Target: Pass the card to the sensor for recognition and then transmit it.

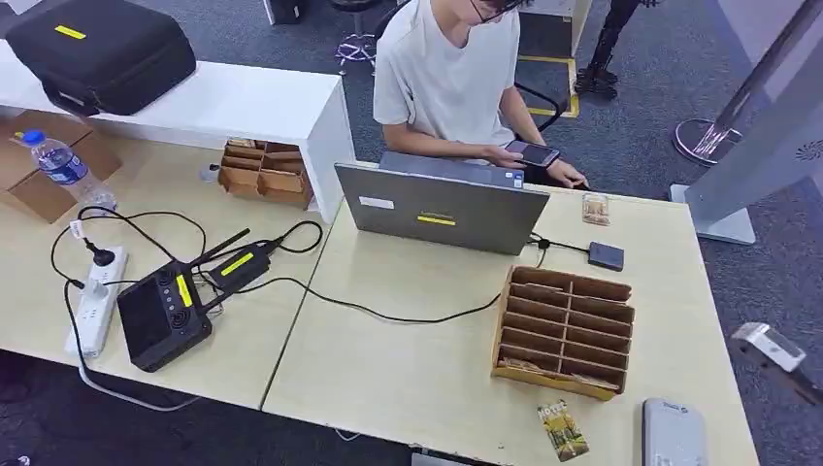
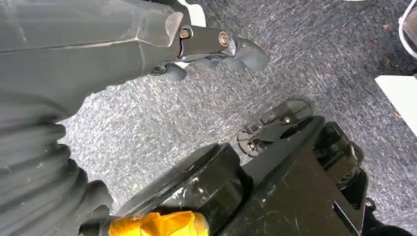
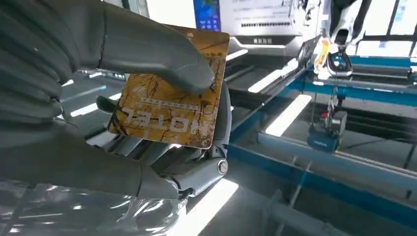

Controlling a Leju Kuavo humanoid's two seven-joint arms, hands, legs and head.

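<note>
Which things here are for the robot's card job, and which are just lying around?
For the job:
gold card, held in the right hand
spare card on the table
wooden card rack
grey pad, probably the sensor

Just lying about:
laptop
water bottle
black controller
power strip
black case

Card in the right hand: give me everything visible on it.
The card is a flat rectangle, golden-brown with a mottled, leafy pattern and pale lettering reading HOTEL, shown upside down in the right wrist view. It looks like glossy plastic, intact and unbent. The right hand pinches it: the thick grey thumb presses on its printed face near one edge, with darker fingers behind it. It is held up in the air, touching nothing else, its face toward the wrist camera.
</note>
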